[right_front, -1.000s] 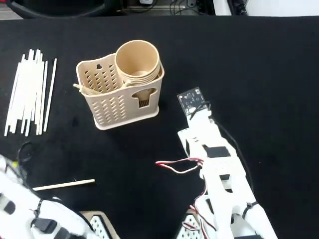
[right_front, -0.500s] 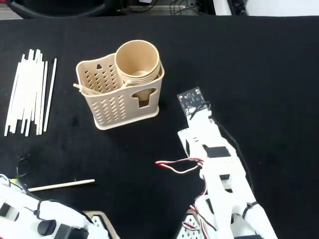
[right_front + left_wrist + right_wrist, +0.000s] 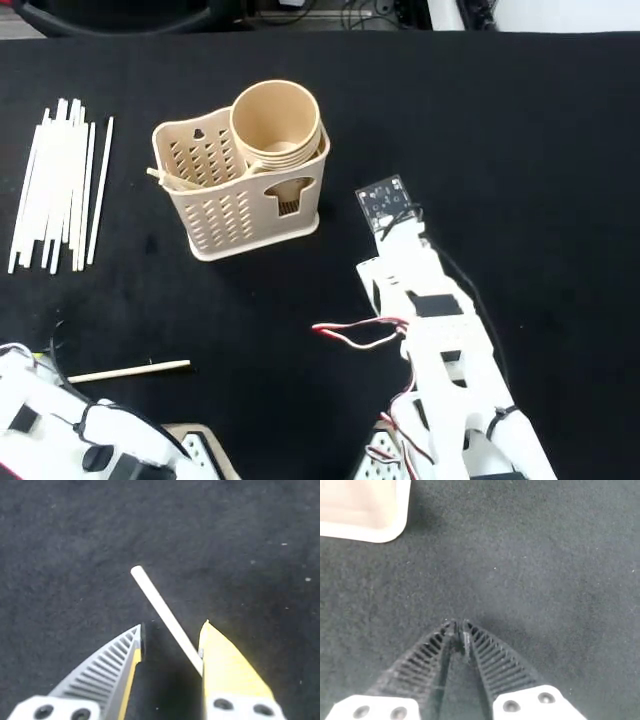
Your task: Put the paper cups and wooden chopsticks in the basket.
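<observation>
A beige perforated basket (image 3: 235, 205) stands left of centre with stacked paper cups (image 3: 276, 125) in one compartment and a chopstick (image 3: 165, 181) in the other. A bundle of wooden chopsticks (image 3: 58, 185) lies at the far left. One lone chopstick (image 3: 130, 372) lies near the front edge. In the left wrist view that chopstick (image 3: 162, 612) runs between the fingers of my open left gripper (image 3: 172, 627), against the yellow finger (image 3: 222, 665). My right gripper (image 3: 455, 628) is shut on nothing, low over the black cloth, near a bottom corner of the basket (image 3: 365, 510).
The black cloth (image 3: 500, 140) covers the whole table. The right arm (image 3: 430, 330) stretches from the front edge toward the basket, with red and white wires (image 3: 355, 332) looping off it. The left arm (image 3: 55, 430) sits at the front left corner.
The left arm has shifted at the front left corner, dropping lower beside the lone chopstick's left end. The chopstick, basket and right arm have not moved.
</observation>
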Robot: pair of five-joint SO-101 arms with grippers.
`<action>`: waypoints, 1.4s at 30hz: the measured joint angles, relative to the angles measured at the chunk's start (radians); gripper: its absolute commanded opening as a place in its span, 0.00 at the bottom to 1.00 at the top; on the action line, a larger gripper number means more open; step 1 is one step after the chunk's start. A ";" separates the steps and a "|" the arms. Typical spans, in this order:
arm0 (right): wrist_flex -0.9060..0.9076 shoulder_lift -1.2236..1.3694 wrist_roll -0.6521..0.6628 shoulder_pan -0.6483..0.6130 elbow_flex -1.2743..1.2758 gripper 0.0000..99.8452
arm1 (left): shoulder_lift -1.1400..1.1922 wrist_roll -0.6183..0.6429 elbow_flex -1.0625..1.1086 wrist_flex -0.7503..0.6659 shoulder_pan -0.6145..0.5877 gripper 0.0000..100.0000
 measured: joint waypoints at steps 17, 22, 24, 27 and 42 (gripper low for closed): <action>0.000 0.000 0.000 0.000 0.008 0.01 | 0.000 0.008 0.064 -0.051 0.043 0.19; 0.000 0.000 0.000 0.000 0.009 0.01 | 0.000 0.008 0.066 -0.058 0.044 0.16; 0.000 0.000 0.000 0.000 0.009 0.01 | 0.000 0.008 0.066 -0.058 0.046 0.15; 0.000 0.000 0.000 -0.009 0.009 0.01 | 0.000 -0.003 0.066 -0.058 0.052 0.13; -0.002 0.000 0.000 -0.060 0.028 0.01 | -0.005 -0.100 0.023 -0.021 0.164 0.08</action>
